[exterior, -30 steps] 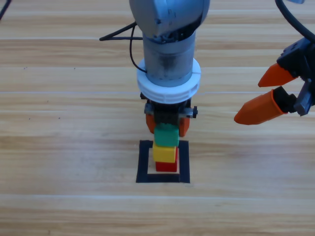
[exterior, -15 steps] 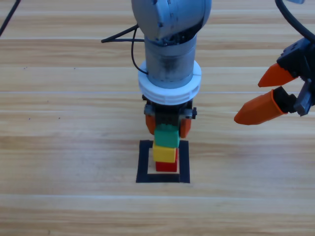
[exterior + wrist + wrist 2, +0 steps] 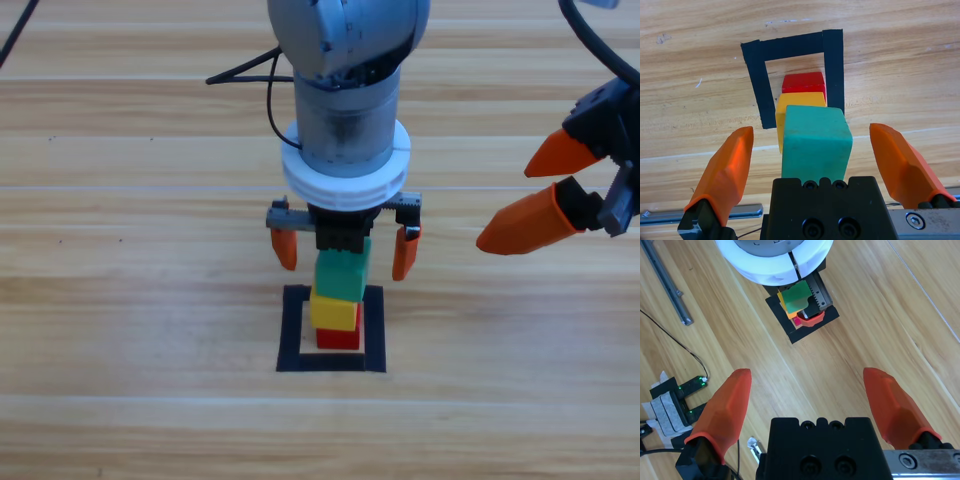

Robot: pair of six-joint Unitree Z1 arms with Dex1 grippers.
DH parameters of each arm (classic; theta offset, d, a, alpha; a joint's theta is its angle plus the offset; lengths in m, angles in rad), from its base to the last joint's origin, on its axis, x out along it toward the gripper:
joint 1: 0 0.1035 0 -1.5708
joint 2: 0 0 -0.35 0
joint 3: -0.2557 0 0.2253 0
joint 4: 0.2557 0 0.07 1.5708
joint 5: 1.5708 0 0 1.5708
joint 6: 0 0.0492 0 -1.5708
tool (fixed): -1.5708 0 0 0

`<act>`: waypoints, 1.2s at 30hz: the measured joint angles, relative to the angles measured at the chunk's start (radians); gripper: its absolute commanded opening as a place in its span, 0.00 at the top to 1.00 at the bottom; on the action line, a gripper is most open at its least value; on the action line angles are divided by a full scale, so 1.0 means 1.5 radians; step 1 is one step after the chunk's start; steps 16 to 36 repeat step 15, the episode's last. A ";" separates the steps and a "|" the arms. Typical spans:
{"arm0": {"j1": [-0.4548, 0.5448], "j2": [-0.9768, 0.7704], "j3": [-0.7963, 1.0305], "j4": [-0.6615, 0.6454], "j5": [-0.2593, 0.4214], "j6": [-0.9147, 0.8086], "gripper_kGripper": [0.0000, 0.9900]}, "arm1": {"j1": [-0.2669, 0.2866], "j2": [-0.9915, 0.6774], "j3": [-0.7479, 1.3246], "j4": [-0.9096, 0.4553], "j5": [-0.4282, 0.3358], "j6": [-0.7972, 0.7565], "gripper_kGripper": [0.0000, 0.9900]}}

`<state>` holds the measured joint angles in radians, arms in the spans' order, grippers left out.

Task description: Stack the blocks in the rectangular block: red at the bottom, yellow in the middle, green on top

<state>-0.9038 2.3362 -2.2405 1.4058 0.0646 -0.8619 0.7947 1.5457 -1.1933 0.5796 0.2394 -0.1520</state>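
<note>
Finally stacked: left fingers spread clear of the green cube

Nearest the camera in the high view, the tape square (image 3: 331, 331) lies on the bench (image 3: 120, 300) with the tower standing inside it: red cube (image 3: 339, 339) at the bottom, yellow cube (image 3: 334, 313) on it, green cube (image 3: 340, 279) on top. Just behind the tower, the left gripper (image 3: 345, 250) hangs over it with fingers spread wide, one on each side of the green cube and neither touching it. Farther off at the right edge, the right gripper (image 3: 545, 190) waits, fingers also wide and holding nothing.

Step in hand, by my judgement: release done, retreat due. To do it well, lift straight up along the tower's axis before any sideways travel, keeping the fingers wide so neither tip brushes the green cube; a slight nudge could topple it.

View differences:
- Left wrist view looks down the stack: green cube (image 3: 815, 142) sits between the left fingers (image 3: 725, 170) with a clear gap each side, and its face is set a little off from the yellow cube (image 3: 800, 102). That offset is hard to judge from above.
- Right wrist view shows the tower from the side, partly behind the left arm, plus a cable (image 3: 675, 340) and a small board with green lights (image 3: 682, 387) on the bench, absent from the other views.
</note>
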 measured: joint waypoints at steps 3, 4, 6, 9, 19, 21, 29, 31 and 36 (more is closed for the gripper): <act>0.000 -0.017 0.000 0.000 0.008 0.000 0.00 | 0.000 0.000 0.000 0.001 -0.010 -0.004 0.01; 0.000 -0.031 0.000 0.000 0.013 0.000 0.00 | 0.000 0.000 0.000 0.001 -0.013 -0.005 0.01; 0.000 -0.068 0.000 0.000 0.025 0.004 0.00 | 0.000 0.002 0.000 0.003 -0.017 -0.005 0.01; 0.000 -0.137 0.006 0.000 0.047 0.005 0.00 | 0.000 0.004 0.000 0.006 -0.021 -0.006 0.01; 0.000 -0.307 0.118 -0.020 0.098 0.018 0.00 | 0.000 0.005 -0.001 0.007 -0.029 -0.008 0.01; 0.000 -0.307 0.118 -0.020 0.098 0.018 0.00 | 0.000 0.005 -0.001 0.007 -0.029 -0.008 0.01; 0.000 -0.307 0.118 -0.020 0.098 0.018 0.00 | 0.000 0.005 -0.001 0.007 -0.029 -0.008 0.01; 0.000 -0.307 0.118 -0.020 0.098 0.018 0.00 | 0.000 0.005 -0.001 0.007 -0.029 -0.008 0.01; 0.000 -0.307 0.118 -0.020 0.098 0.018 0.00 | 0.000 0.005 -0.001 0.007 -0.029 -0.008 0.01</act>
